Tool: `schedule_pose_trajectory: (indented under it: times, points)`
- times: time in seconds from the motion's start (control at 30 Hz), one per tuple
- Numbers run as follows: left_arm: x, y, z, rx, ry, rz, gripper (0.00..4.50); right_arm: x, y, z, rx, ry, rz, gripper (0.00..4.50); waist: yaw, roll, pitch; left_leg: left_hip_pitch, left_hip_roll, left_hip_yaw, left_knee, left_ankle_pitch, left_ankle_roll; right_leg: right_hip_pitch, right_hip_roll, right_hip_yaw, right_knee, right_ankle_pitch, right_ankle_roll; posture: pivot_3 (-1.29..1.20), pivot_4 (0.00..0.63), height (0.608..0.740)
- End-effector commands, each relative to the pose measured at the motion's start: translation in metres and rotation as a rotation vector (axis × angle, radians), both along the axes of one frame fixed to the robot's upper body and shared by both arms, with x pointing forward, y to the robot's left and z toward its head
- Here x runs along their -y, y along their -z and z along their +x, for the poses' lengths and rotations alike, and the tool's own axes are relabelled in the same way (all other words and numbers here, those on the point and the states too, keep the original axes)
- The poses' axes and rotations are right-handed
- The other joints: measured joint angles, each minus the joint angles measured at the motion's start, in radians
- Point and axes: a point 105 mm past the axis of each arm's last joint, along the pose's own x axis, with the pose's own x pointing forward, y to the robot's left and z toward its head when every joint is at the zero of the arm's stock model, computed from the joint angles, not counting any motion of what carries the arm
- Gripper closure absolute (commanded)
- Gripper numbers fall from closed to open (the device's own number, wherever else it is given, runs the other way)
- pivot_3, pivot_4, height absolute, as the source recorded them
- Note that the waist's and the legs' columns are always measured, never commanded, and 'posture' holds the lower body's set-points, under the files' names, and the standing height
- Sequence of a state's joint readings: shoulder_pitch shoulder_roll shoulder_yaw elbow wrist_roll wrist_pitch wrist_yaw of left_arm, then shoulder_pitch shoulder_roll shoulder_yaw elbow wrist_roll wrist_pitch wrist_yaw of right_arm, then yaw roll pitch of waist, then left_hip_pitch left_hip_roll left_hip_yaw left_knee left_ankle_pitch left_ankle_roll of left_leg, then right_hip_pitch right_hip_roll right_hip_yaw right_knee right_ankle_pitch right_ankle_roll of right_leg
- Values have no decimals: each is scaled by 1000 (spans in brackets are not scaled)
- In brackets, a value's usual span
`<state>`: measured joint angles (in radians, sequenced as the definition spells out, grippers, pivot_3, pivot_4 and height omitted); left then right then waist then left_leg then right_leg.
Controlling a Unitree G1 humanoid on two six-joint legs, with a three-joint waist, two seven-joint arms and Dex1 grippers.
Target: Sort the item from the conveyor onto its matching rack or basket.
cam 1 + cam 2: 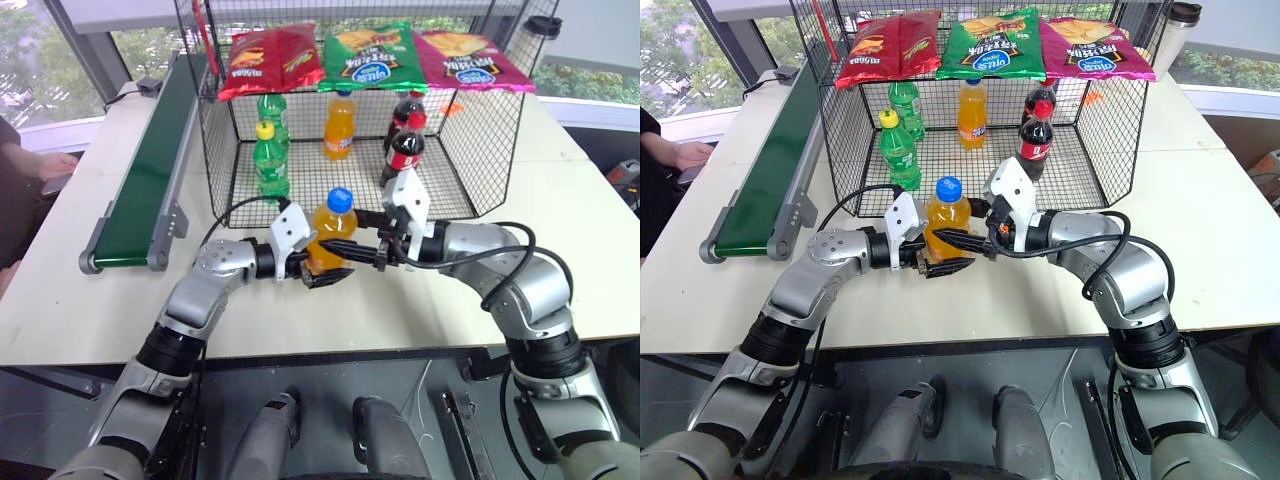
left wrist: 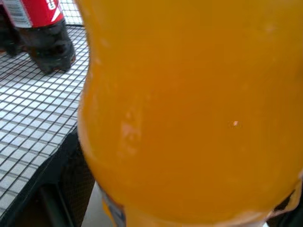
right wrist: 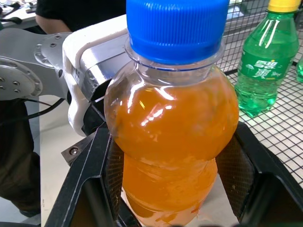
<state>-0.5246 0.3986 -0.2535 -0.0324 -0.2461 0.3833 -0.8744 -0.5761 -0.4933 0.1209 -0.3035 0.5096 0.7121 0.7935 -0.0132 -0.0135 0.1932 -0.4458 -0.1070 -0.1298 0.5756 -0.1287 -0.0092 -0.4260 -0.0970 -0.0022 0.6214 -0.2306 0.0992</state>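
Orange soda bottle upright just before the basket, clamped in the right gripper; left gripper at its base looks slack, probably released. Right wrist view adds a green bottle with white Chinese lettering; left wrist view a red-labelled cola bottle.

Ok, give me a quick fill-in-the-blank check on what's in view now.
The right tool is shut on the orange soda bottle, whose cap is ___.
The basket holds two cola bottles with ___ caps.
The conveyor lies on the basket's ___ side.
Missing: blue, red, left.
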Motion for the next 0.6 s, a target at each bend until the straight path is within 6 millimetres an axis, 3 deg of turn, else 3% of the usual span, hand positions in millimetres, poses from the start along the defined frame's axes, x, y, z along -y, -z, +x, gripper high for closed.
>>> schedule_pose_trajectory:
  times: [0.03, 0.2, 0.33, 0.6]
  points:
    - [-10, -5, -2, 45, -36, 14, 33, -1, -28, 7, 122, 35, 42, 2322, -2, 0, 0, 0, 0, 0, 0, 0, 0, 0, 0, 0, 0, 0, 0, 0, 150, 738]
    - [-36, -12, 4, 62, -174, -17, 33, 7, -37, 37, 161, 203, 83, 2322, -1, 0, 0, 1, 0, 0, 0, -1, -1, -1, 0, 0, 4, -1, -2, 0, 150, 738]
    - [-58, 14, 3, 83, -298, 59, 33, 12, -46, 72, 193, 379, 141, 2322, -3, 1, 0, 2, 0, 1, 1, -1, -1, -1, 0, 1, 5, -1, -2, 0, 150, 738]
    - [-62, 0, 18, 142, -596, -95, 33, 16, -39, 113, 220, 546, 148, 2322, 3, 1, 0, 2, -1, 1, 1, 0, -2, -1, 1, 1, 7, 1, 1, 0, 150, 738]
